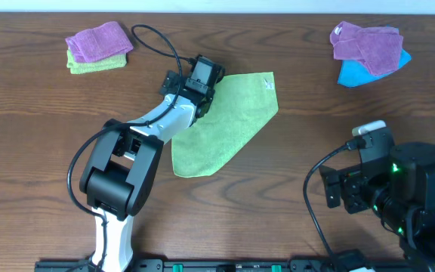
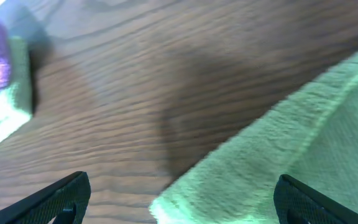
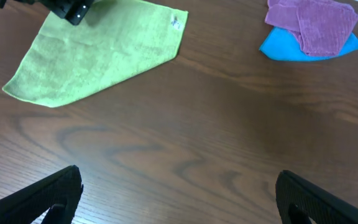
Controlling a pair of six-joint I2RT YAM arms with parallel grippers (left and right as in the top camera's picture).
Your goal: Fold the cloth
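Note:
The lime-green cloth (image 1: 225, 125) lies flat in the middle of the table, roughly triangular in outline, with a small white tag (image 1: 267, 83) at its far right corner. My left gripper (image 1: 199, 85) hovers at the cloth's far left corner, open. In the left wrist view that corner of the cloth (image 2: 291, 137) sits between the spread fingers of the left gripper (image 2: 182, 186), and nothing is gripped. My right gripper (image 1: 337, 190) hovers open near the front right, well away from the cloth (image 3: 98, 50), with only bare wood between the jaws of the right gripper (image 3: 178, 180).
A purple towel (image 1: 97, 39) lies on a paler yellow-green folded towel (image 1: 93, 66) at the back left. Another purple towel (image 1: 368, 45) sits on a blue one (image 1: 353, 74) at the back right. A black cable (image 1: 157, 41) loops behind the left arm.

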